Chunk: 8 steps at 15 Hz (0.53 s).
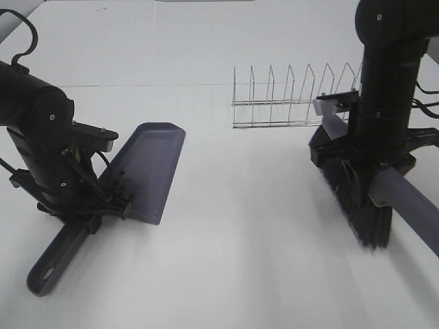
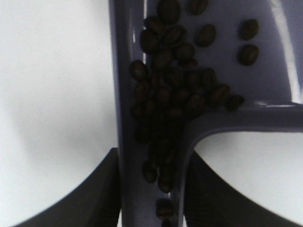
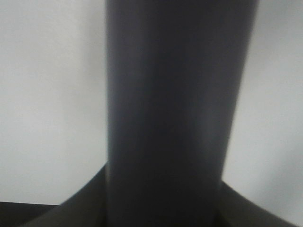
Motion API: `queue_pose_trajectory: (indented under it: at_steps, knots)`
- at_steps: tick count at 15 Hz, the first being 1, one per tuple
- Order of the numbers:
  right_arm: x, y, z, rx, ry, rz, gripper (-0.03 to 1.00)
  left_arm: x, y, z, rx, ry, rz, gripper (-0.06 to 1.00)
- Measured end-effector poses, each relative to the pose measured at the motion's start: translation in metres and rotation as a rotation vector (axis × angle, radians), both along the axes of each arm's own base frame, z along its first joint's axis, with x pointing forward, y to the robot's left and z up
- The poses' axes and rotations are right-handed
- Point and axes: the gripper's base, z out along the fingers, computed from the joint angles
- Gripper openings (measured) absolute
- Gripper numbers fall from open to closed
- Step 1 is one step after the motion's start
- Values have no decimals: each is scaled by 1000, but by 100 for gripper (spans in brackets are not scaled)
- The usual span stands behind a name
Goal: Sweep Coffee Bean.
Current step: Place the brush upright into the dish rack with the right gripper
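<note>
Dark oval coffee beans (image 2: 170, 90) — heaped in the dustpan (image 2: 279, 71), spilling down its handle channel

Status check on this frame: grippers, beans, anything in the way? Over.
Left gripper shut on dustpan handle. Right gripper shut on brush handle. Coffee beans piled in dustpan, by its handle. Wire rack behind, apart from both.

White table (image 1: 226, 260), 1 wire dish rack (image 1: 291, 103) standing on it toward the far right side

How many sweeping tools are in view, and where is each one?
2. The dustpan is on the left, its handle in the left gripper; the brush is on the right, held by the right gripper. None seems hidden.
</note>
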Motion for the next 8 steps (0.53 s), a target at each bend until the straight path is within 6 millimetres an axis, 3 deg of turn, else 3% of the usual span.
queue_pose_trajectory:
  at_steps: [2, 5, 8]
  knots:
    - [-2, -16, -4, 1, 24, -25, 30, 0, 0, 0, -3, 3, 5, 33]
    - [0, -24, -5, -9, 23, -9, 30, -1, 0, 0, -5, 6, 9, 33]
    - [14, -30, -15, -6, 30, -23, 30, -2, -1, 0, -8, 21, 23, 33]
